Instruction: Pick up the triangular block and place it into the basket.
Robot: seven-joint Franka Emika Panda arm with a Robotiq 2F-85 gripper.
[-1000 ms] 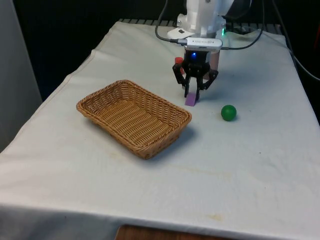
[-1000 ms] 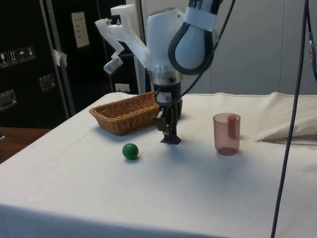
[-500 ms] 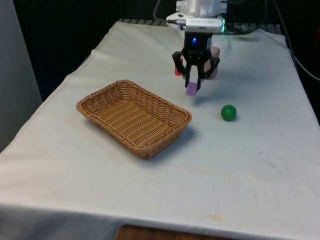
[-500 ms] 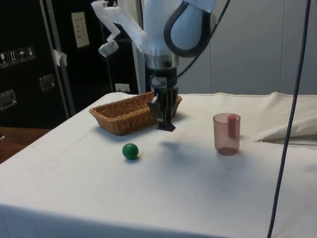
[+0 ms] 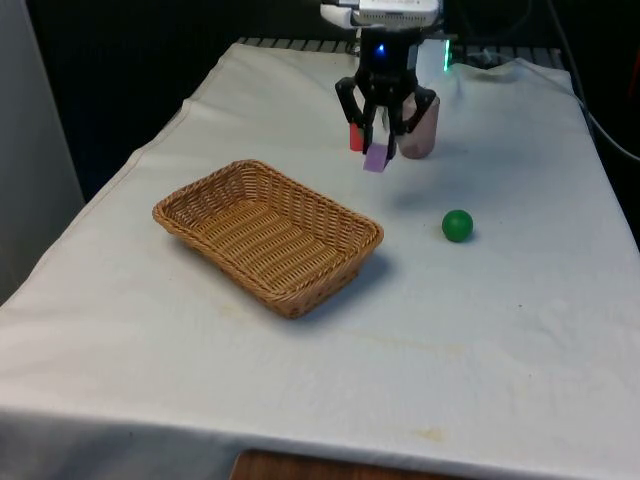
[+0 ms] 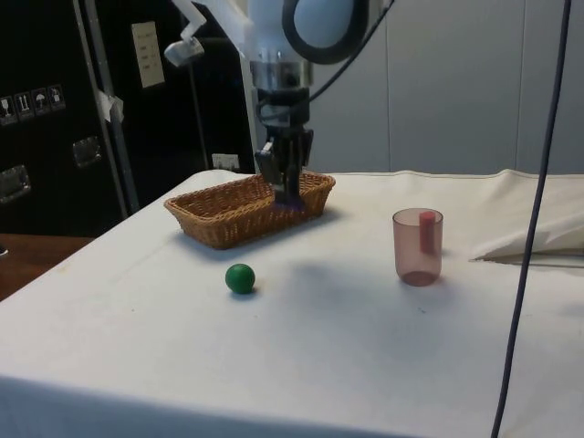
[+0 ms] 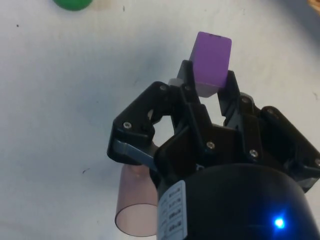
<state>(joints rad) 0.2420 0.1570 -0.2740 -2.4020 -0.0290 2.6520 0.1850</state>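
Front view: your gripper [image 5: 378,135] hangs well above the cloth with the purple triangular block [image 5: 376,157] pinched between its fingers and jutting out below the tips. The basket [image 5: 330,260] lies below the fingers and off toward the front view's left, also nearer the camera; its near corner is not yet under the block. A translucent cup [image 5: 420,128] with a red piece beside it stands just behind the fingers, and a green ball [image 5: 457,225] sits on the cloth on the opposite side from the basket, well apart from both.

Side view: the gripper [image 6: 286,187] appears against the basket's [image 6: 212,222] far rim, the block a dark sliver at the tips. From here you cannot tell whether the block is over the weave or short of it. The cup [image 6: 418,247] and ball [image 6: 240,278] both rest clear of the fingers.

Wrist view: both fingers [image 7: 187,79] close narrowly on the block's [image 7: 211,58] flat sides, its long axis running out past the tips. Bare cloth lies beneath the block, so judge the carry toward the basket as not yet finished.
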